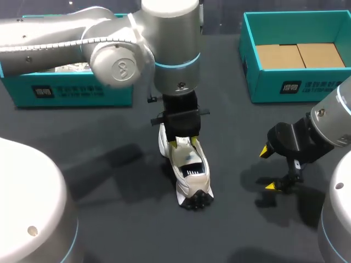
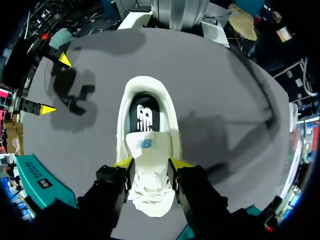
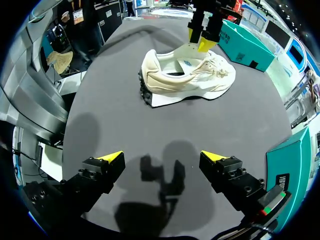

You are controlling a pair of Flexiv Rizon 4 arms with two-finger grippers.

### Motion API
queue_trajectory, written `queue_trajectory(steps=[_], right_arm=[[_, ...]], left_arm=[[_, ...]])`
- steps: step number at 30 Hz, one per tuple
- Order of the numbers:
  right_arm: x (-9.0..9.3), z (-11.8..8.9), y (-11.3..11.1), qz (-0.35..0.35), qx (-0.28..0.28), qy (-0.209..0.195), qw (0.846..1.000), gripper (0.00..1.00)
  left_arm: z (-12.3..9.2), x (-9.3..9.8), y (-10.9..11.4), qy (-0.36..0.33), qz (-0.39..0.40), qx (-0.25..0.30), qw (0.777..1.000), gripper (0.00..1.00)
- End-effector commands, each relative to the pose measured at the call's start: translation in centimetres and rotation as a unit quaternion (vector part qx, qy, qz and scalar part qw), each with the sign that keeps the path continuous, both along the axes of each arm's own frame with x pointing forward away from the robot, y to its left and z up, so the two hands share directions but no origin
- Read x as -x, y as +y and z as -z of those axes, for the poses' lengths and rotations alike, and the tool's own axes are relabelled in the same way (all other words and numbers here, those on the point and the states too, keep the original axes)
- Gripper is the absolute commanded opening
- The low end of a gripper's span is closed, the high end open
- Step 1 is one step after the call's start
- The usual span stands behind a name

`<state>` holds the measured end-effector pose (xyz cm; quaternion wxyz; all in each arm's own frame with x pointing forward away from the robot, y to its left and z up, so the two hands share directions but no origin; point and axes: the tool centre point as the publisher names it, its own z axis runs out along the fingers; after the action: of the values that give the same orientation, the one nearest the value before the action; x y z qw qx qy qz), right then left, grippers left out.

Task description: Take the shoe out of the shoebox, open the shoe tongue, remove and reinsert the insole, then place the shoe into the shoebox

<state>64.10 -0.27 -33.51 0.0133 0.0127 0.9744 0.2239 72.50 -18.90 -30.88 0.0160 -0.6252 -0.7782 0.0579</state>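
A white shoe (image 1: 189, 167) stands upright on the dark table, heel toward the front edge. In the left wrist view its tongue (image 2: 147, 145) is lifted and a black insole (image 2: 144, 115) shows inside the shoe (image 2: 150, 100). My left gripper (image 1: 184, 143) comes down from above onto the laced upper. Its yellow fingertips (image 2: 124, 162) press the upper from both sides, so the left gripper (image 2: 150, 164) is shut on the shoe. My right gripper (image 1: 269, 170) hangs open and holds nothing, right of the shoe. From the right gripper (image 3: 162, 157), the shoe (image 3: 185, 80) lies well ahead.
A teal shoebox (image 1: 71, 90) stands at the back left, partly hidden by my left arm. A second teal box (image 1: 296, 82) with brown cardboard inside stands at the back right. Both arms cast shadows on the table.
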Motion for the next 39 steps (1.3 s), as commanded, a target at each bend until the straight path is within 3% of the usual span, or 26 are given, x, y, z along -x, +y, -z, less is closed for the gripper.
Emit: queue_trajectory(steps=[1,3,9,23,25,31,33,35,39], right_arm=[[0.3,-0.1,-0.1,0.001,0.0,-0.001,1.0,1.0],[0.3,-0.1,-0.1,0.001,0.0,-0.001,1.0,1.0],[0.3,-0.1,-0.1,0.001,0.0,-0.001,1.0,1.0],[0.3,-0.1,-0.1,0.001,0.0,-0.001,1.0,1.0],[0.3,-0.1,-0.1,0.001,0.0,-0.001,1.0,1.0],[0.3,-0.1,-0.1,0.001,0.0,-0.001,1.0,1.0],[0.3,-0.1,-0.1,0.001,0.0,-0.001,1.0,1.0],[0.3,-0.1,-0.1,0.001,0.0,-0.001,1.0,1.0],[0.3,-0.1,-0.1,0.001,0.0,-0.001,1.0,1.0]], left_arm=[[-2.6,0.9,1.3,-0.002,-0.014,-0.002,1.0,0.64],[-3.2,1.3,1.6,0.003,-0.03,-0.003,1.0,1.0],[-5.4,3.0,2.6,0.002,-0.057,-0.013,0.998,1.0],[-5.4,3.0,2.6,0.002,-0.057,-0.013,0.998,1.0],[-5.3,2.7,3.4,0.05,-0.068,0.011,0.996,1.0],[-6.6,4.1,4.9,0.073,-0.202,0.002,0.977,1.0],[-7.4,5.0,5.1,0.091,-0.29,-0.037,0.952,1.0],[-8.1,6.1,5.0,0.041,-0.381,-0.087,0.919,1.0],[-8.1,6.1,5.0,0.041,-0.381,-0.087,0.919,1.0]])
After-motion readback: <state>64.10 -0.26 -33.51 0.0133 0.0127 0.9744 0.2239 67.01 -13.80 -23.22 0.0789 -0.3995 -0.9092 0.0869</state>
